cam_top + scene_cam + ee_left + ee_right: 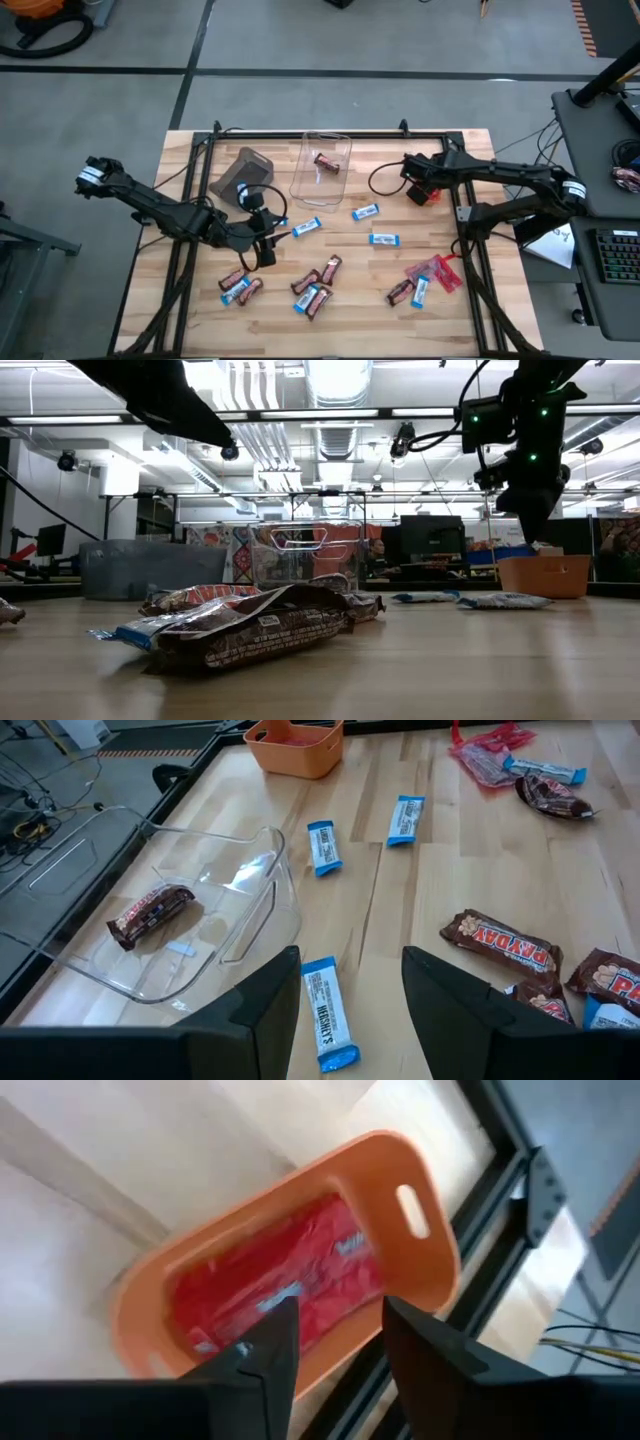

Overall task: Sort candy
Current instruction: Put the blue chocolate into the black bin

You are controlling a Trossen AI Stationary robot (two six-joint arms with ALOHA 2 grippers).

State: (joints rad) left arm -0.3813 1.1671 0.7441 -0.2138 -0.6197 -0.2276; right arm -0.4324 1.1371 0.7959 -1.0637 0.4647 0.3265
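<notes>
My right gripper (335, 1342) hangs open over the orange bin (420, 1280) at the table's far right, fingers pointing down. A red candy (290, 1285) lies in that bin beneath the fingers, apart from them. My left gripper (345, 1005) stands open above the table's middle left (265, 248). A blue-and-white candy (328, 1015) lies flat on the wood just ahead of it and shows between its fingers. Another brown candy (150, 913) lies on the floor of the clear bin (322, 165).
A grey bin (242, 175) stands left of the clear one. Blue candies (365, 211) (384, 239) lie mid-table. Brown and blue candies cluster near the front (240, 287) (315, 288) (410, 291), with red wrappers (440, 270) at the front right. A black frame rail (330, 132) runs along the far edge.
</notes>
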